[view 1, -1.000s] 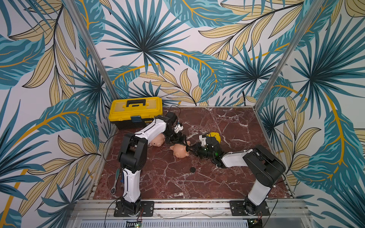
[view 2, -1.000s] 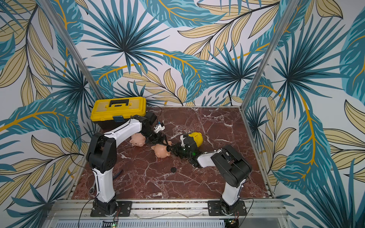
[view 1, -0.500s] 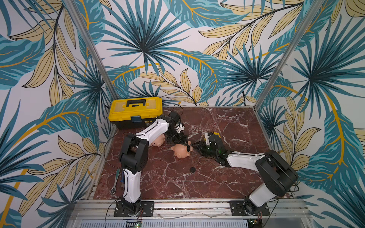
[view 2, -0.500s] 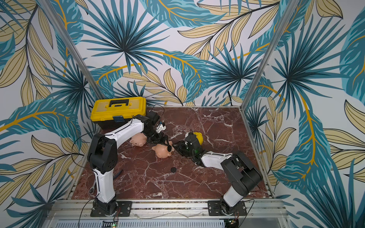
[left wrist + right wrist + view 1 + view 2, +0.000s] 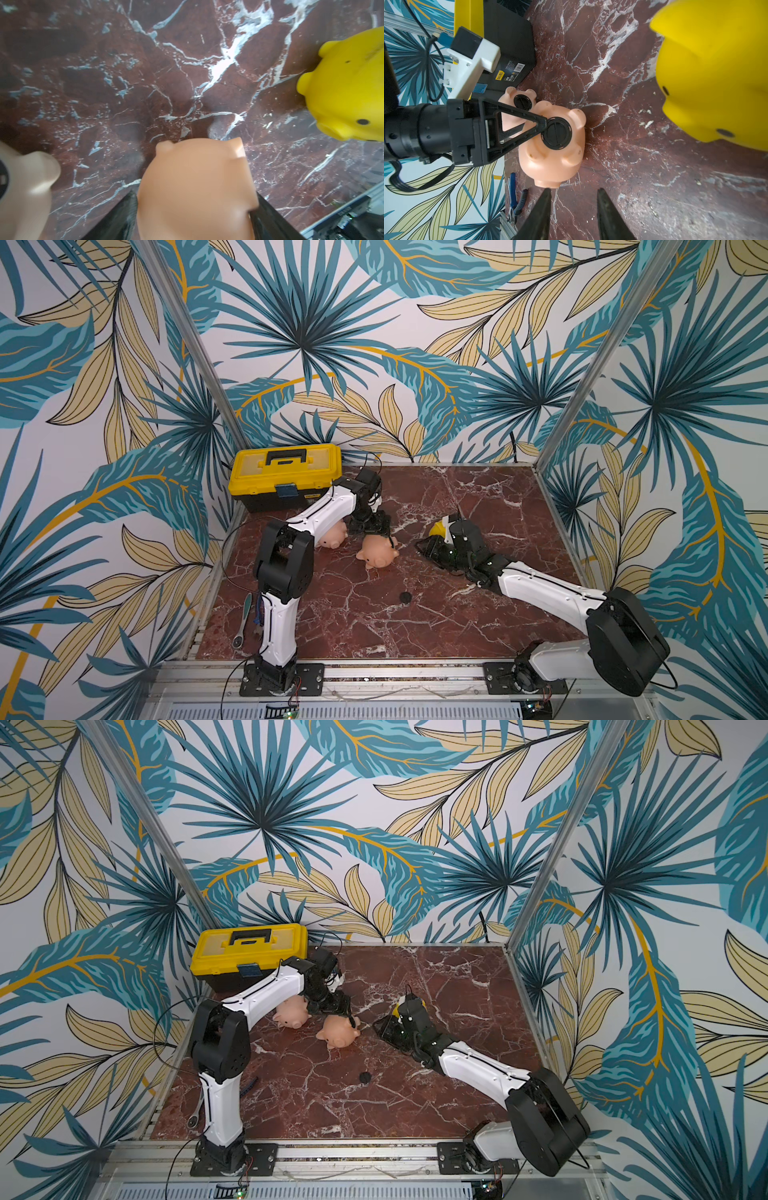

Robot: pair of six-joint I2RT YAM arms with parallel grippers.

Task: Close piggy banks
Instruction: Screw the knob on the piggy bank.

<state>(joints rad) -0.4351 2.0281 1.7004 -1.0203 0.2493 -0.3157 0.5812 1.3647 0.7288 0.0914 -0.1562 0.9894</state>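
Peach pig [image 5: 376, 556], below centre frame, sits clamped in our left gripper [image 5: 195, 199], plug [image 5: 556, 133] fitted. Our right gripper [image 5: 574, 190] stands partly open, empty.

This is looking like a robotics lab test cell: a left arm [image 5: 286, 564] and a right arm [image 5: 548, 593] are standing bolted to an aluminium rail [image 5: 395, 674], leaf-print panels [image 5: 374, 344] on metal posts [image 5: 195, 344] are enclosing a marble-look tabletop [image 5: 415, 630]

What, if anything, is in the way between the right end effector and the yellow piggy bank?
Nothing visible. In the right wrist view, only bare marble tabletop lies between the open right end effector and the yellow piggy bank. The peach piggy bank gripped by the left end effector is off that line.
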